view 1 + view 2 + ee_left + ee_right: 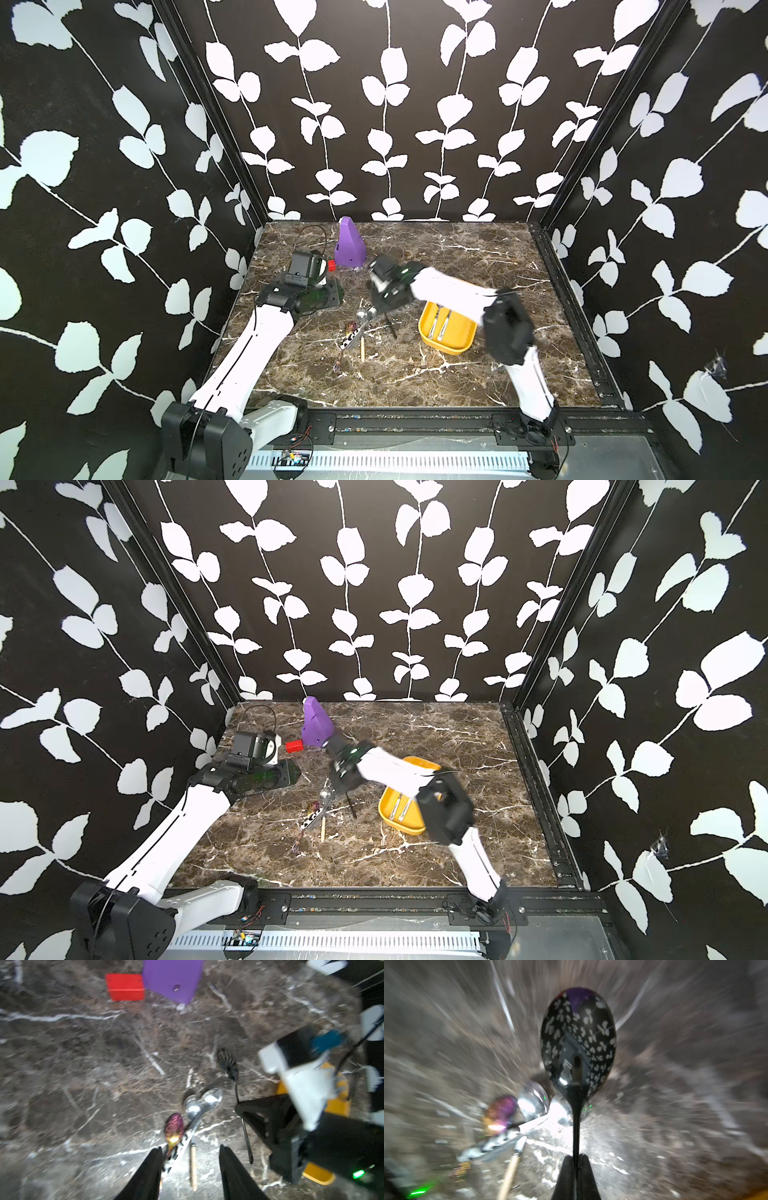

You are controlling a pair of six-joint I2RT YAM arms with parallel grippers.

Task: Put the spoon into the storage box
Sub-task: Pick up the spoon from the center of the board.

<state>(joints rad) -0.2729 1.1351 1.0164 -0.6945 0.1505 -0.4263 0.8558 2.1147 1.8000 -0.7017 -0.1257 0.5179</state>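
The glossy black metal spoon [578,1043] is pinched by its thin handle between the closed fingertips of the right gripper [576,1159], its bowl held out over the marble table, just beside the cluster of other spoons [199,1103] and near the shallow yellow plastic storage box [451,336], which already holds two pieces of cutlery. The left gripper [191,1159] hovers with jaws apart and empty over that cluster. With so narrow a grip, I judge the handle could pivot or slip during the carry, dropping the spoon short of the box.
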